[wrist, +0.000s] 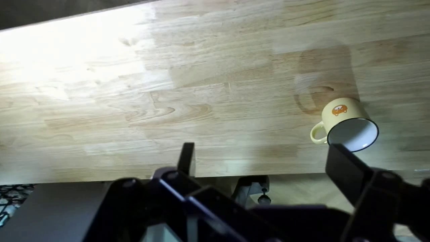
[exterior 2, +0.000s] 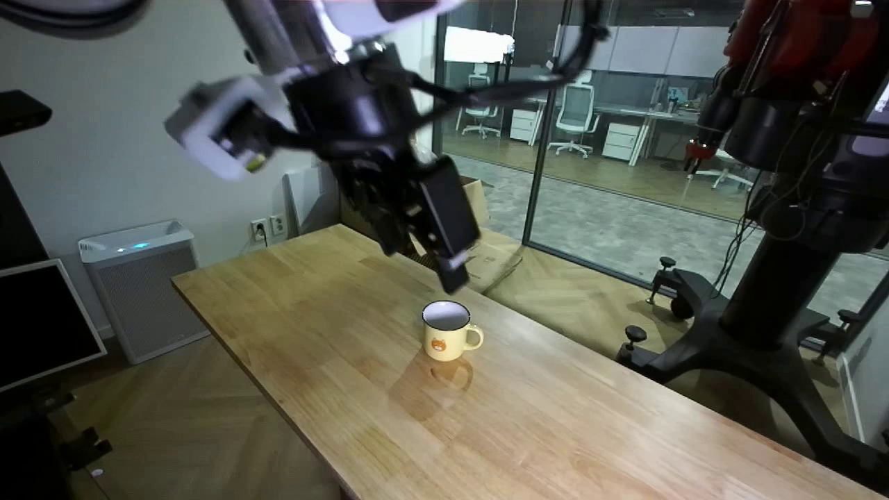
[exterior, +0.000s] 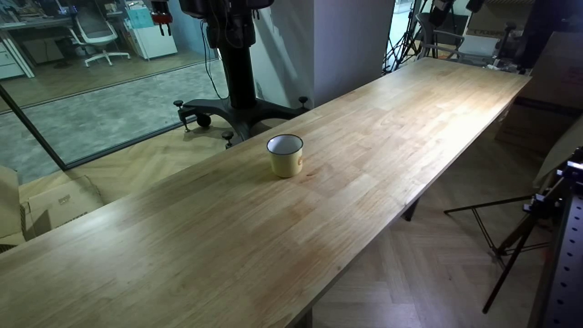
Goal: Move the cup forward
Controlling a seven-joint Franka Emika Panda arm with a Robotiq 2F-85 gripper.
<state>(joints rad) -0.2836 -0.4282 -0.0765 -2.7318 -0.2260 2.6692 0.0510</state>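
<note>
The cup [exterior: 286, 165] stands upright and untouched at the centre of the frame in an exterior view, on the wooden table [exterior: 364, 146]. In the wrist view it sits right of centre, its handle [wrist: 313, 134] pointing left and the table edge below it. The gripper [wrist: 262, 148] is spread wide and empty, apart from the cup; in that frame the fingertip [wrist: 339, 161] at right overlaps the rim, so the cup is not lined up between the fingers. Closing in along this line could land that finger on the rim and tip the cup. Too small a correction might catch only the handle, making it swivel; a hard sideways nudge could send it over that edge to the floor [wrist: 302, 190].
</note>
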